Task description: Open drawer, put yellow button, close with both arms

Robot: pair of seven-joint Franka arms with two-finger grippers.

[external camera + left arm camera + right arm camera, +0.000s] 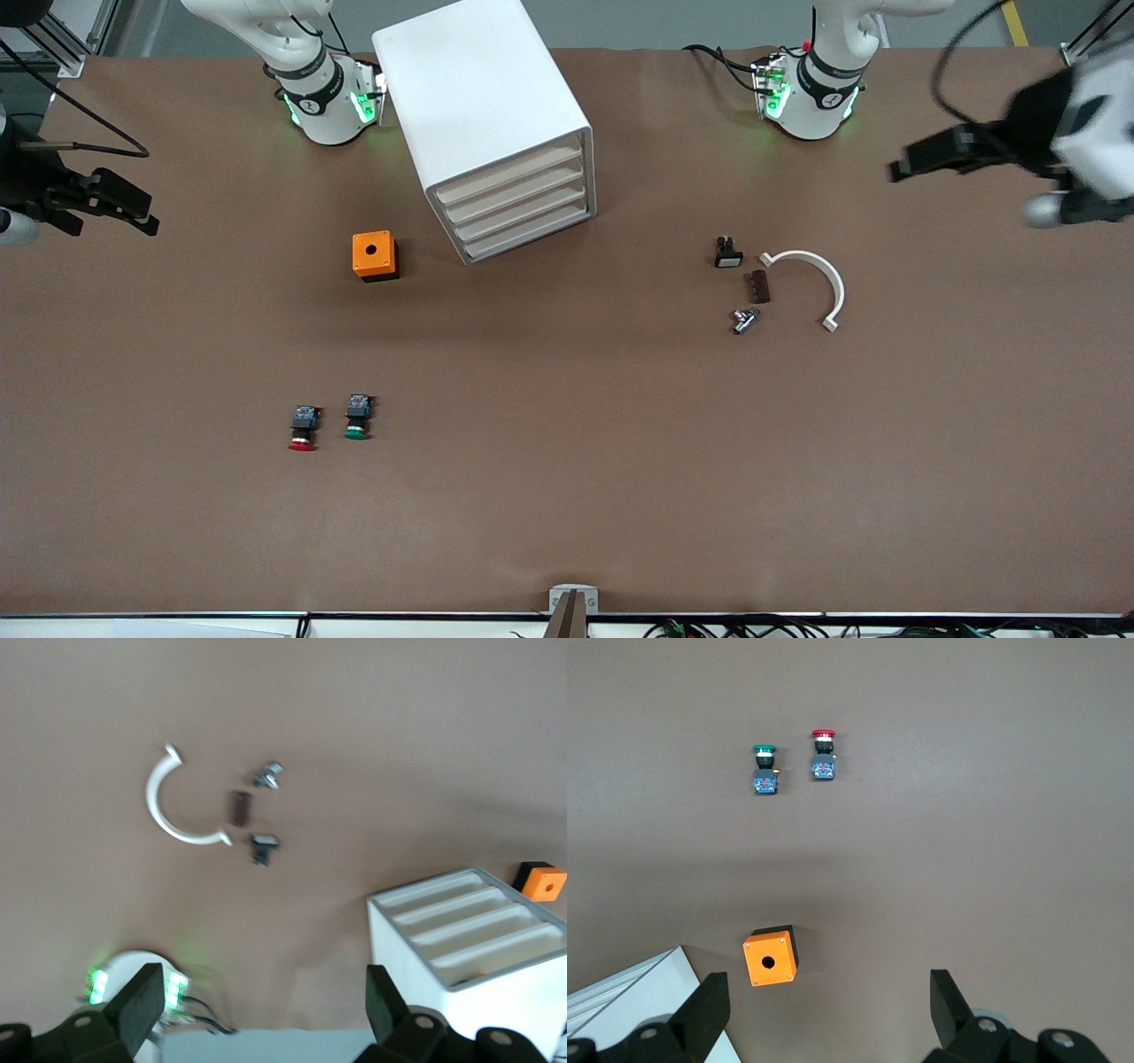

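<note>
The white cabinet (478, 97) stands near the robots' bases, and all four drawers are pushed in. The uppermost drawer (509, 173) is shut; it also shows in the left wrist view (500, 958). The yellow button is in view. My left gripper (904, 168) is open and empty, up in the air over the left arm's end of the table; its jaws (262, 1010) stand wide apart. My right gripper (133, 208) is open and empty, over the right arm's end of the table, above bare table beside the yellow button.
The yellow button, an orange box with a hole (374, 254), sits beside the cabinet. A red-capped switch (303, 428) and a green-capped switch (357, 416) lie nearer the front camera. A white curved piece (819, 275), a brown block (759, 286) and two small parts (727, 252) lie toward the left arm's end.
</note>
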